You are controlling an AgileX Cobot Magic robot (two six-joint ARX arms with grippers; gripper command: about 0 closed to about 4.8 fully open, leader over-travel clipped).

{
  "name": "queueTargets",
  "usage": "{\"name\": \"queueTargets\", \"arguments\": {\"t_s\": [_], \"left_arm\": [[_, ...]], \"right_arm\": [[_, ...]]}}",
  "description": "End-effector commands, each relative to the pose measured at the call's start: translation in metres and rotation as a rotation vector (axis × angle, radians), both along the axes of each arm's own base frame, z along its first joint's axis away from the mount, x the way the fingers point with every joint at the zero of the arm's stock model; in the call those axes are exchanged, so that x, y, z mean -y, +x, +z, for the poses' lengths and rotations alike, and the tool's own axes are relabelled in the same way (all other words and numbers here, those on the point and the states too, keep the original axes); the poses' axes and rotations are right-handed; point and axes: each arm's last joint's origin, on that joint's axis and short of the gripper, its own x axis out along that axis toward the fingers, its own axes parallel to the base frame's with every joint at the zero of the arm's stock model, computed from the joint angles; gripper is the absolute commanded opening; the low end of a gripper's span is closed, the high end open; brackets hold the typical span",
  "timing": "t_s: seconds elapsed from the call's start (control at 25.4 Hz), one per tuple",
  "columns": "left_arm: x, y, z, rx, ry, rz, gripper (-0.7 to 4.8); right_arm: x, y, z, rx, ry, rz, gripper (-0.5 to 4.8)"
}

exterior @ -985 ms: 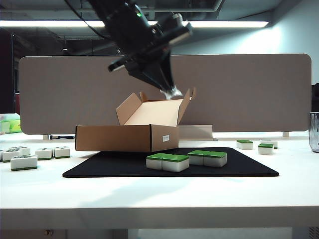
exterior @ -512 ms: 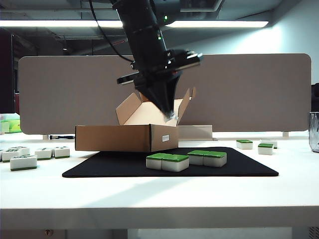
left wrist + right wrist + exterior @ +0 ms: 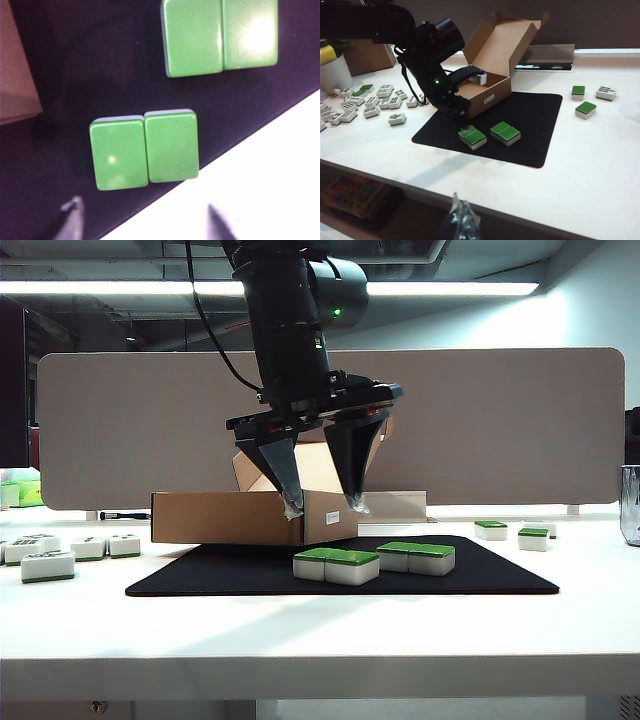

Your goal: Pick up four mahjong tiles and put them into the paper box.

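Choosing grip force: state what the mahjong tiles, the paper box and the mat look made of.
Mahjong tiles: hard glossy plastic or resin, probably; their green tops mirror the lights. Paper box: brown matte cardboard, with folded flaps. Mat: black, thin, dull, perhaps rubber or fabric.

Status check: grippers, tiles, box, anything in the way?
Left gripper open above tile pair. Right gripper shut, off the table. Paper box open. Nothing blocking.

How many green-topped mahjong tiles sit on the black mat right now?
4: one touching pair directly below the open left pincer, and a second touching pair beside it. Box contents are hidden.
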Motion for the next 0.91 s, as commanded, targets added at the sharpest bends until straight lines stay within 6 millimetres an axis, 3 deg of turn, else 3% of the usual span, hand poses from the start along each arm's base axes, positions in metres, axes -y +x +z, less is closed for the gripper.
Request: {"name": "queueTargets", "arguments": {"t_s": [0.04,0.12,0.24,0.87,0.91], "left_arm": [[0.003,0.003,0.002,0.038,-0.025,0.001,3.83],[0.005,0.004,0.000,0.046,-0.033,0.000,4.42],[0.008,0.008,-0.006,0.050,-0.035,-0.001,4.71],[0.018,0.021,-0.051,-0.002,0.006,0.004,4.65],[0.018,0.021,-0.052,-0.004,0.006,0.007,4.46]], "right_arm": [[0.000,-0.003,0.000,0.029,-0.003,0.000,-0.01],[0.000,-0.003,0.000,0.029,-0.003,0.000,-0.01],[0.000,-0.003,0.000,0.029,-0.003,0.000,-0.01],[0.000,-0.003,0.000,0.029,-0.003,0.000,-0.01],[0.000,-0.003,0.000,0.029,-0.003,-0.001,-0.01]]}}
